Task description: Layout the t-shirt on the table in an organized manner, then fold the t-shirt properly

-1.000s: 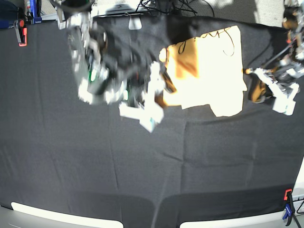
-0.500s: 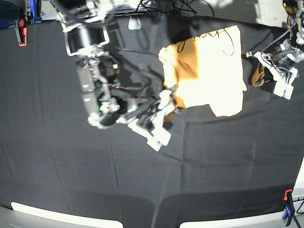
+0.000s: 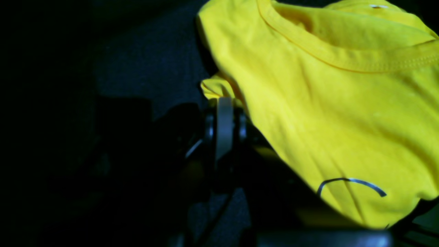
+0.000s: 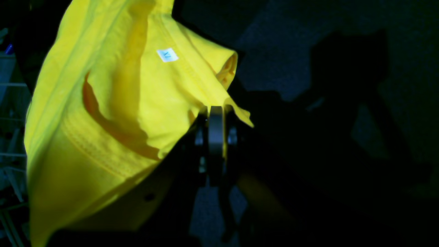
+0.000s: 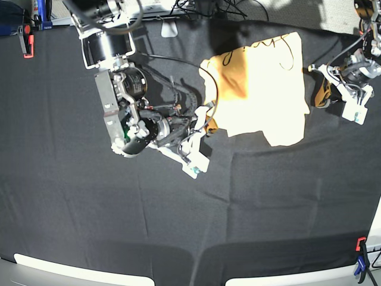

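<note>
The pale yellow t-shirt lies bunched and partly folded at the back right of the black table. My right gripper is at the shirt's left edge. In the right wrist view it is shut above the shirt near the neck label. My left gripper is at the shirt's right edge. In the left wrist view it is shut above the shirt's edge beside the collar. The cloth lies on the table, held by neither gripper.
Red clamps sit at the back left and front right of the rim. White edge strips run along the front. Cables and a white block lie at the back edge. A thin black cable crosses the shirt.
My right arm has stopped its fast sweep and settled at the shirt's left edge. My left gripper has moved back along the right edge. The shirt's left edge has shifted slightly.
</note>
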`<state>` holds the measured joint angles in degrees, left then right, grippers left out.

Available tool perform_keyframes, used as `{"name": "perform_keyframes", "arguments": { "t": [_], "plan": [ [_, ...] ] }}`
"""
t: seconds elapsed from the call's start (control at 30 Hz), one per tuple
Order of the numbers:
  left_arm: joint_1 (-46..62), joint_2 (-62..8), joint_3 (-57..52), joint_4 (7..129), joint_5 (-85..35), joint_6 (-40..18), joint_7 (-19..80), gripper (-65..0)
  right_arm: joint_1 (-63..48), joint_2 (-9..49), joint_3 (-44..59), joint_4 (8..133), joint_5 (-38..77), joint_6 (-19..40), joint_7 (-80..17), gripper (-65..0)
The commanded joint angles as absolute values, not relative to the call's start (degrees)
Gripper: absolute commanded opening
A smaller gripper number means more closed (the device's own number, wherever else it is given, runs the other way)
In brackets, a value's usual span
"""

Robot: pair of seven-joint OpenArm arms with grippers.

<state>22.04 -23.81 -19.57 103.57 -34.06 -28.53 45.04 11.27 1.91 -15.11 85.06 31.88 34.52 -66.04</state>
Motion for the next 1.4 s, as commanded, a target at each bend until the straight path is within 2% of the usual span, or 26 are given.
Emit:
{"name": "perform_keyframes", "arguments": {
  "t": [0.0, 0.07, 0.17, 0.23, 0.43, 0.67, 0.83, 1.03, 1.17, 1.37],
  "plan": [
    [21.9, -24.6, -20.0, 104.7, -34.5, -28.7, 44.1, -65.0, 12.7, 1.8, -15.0, 85.9, 33.0, 35.2, -64.4, -65.0],
    [21.9, -24.6, -20.0, 104.7, -34.5, -28.7, 44.1, -65.0, 13.4, 1.8, -15.0, 85.9, 33.4, 36.0, -63.2, -63.3],
    [21.9, -24.6, -20.0, 104.7, -34.5, -28.7, 44.1, -65.0, 15.0, 1.7, -15.0, 85.9, 35.8, 36.2, -63.0, -44.2],
    [21.9, -24.6, -20.0, 104.7, -34.5, -28.7, 44.1, -65.0, 16.2, 1.8, -15.0, 85.9, 36.7, 36.2, -63.1, -36.9],
    [21.9, -24.4, -20.0, 104.7, -32.8, -28.7, 44.5, -65.0, 22.2, 1.7, -15.0, 85.9, 39.1, 34.5, -65.1, -36.6],
    [21.9, -24.0, -20.0, 104.7, -32.8, -28.7, 45.2, -65.0, 22.7, 2.6, -15.0, 85.7, 39.3, 34.2, -65.1, -36.6],
    [21.9, -22.0, -20.0, 104.7, -32.4, -28.7, 44.9, -65.0, 18.8, 2.7, -15.0, 85.6, 41.2, 34.3, -65.1, -36.8],
    [21.8, -19.8, -20.0, 104.7, -30.9, -29.5, 43.3, -65.0, 13.7, 2.7, -15.0, 85.6, 53.5, 36.6, -65.1, -36.8],
    [21.6, -19.7, -20.0, 104.7, -30.9, -29.6, 43.2, -65.0, 12.6, 3.1, -15.0, 85.6, 53.5, 36.5, -65.1, -36.8],
    [21.6, -19.7, -20.0, 104.7, -30.9, -29.6, 42.7, -65.0, 11.4, 6.7, -15.0, 85.6, 57.1, 36.4, -65.2, -36.8]
  ]
}}
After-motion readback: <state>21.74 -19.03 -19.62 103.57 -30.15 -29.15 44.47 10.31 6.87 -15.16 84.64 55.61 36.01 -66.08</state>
